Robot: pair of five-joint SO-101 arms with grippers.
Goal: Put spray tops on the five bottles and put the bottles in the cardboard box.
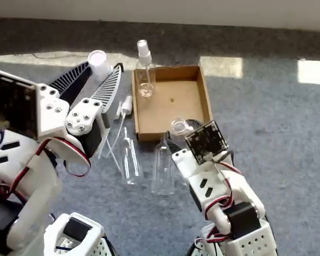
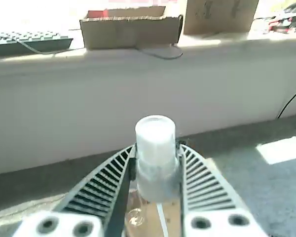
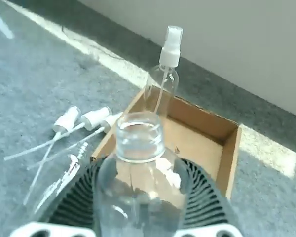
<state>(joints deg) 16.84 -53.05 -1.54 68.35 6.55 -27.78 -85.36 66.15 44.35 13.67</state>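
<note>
My left gripper [image 1: 100, 73] is raised left of the cardboard box [image 1: 202, 96] and shut on a loose white spray top [image 2: 155, 143]; a tube shows under the top. My right gripper [image 1: 177, 134] sits at the box's near edge, shut on a clear open-necked bottle [image 3: 137, 148]. A capped spray bottle [image 1: 144, 74] stands upright in the box's far left corner [image 3: 164, 74]. Two topless bottles [image 1: 129, 159] [image 1: 162, 166] rest on the carpet in front of the box. Loose spray tops [image 3: 84, 120] with long tubes lie left of the box.
Grey carpet [image 1: 277, 122] covers the floor, with free room right of the box. A white wall [image 2: 89, 108] runs along the far side. The box floor [image 3: 197, 143] is bare apart from the one standing bottle.
</note>
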